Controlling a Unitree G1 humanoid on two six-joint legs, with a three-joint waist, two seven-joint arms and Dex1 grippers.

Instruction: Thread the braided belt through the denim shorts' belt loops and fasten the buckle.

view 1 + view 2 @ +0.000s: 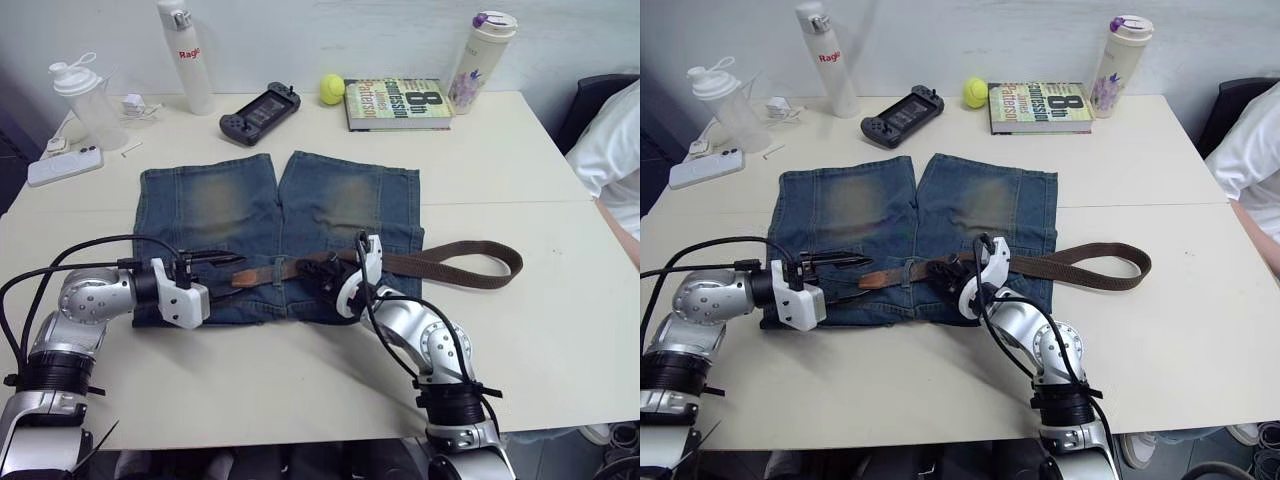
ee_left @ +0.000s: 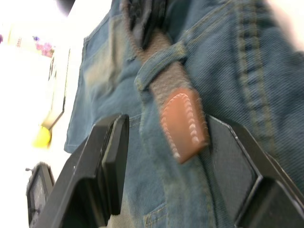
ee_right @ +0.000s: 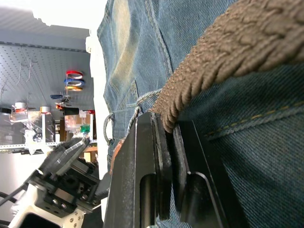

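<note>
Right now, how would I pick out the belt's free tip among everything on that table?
Find the blue denim shorts spread mid-table, then follow the dark-brown braided belt leftward along the waistband. Just past a denim belt loop, it ends in a smooth, lighter tan leather tip with stitched edges, lying between the left gripper's open black fingers.

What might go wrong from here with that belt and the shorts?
The left pincer is open around the belt's tan tip; closing may catch denim of the shorts too. The right pincer grips the belt beside a loop, so pushing may bunch the waistband. The long slack lying on the table could twist.
</note>
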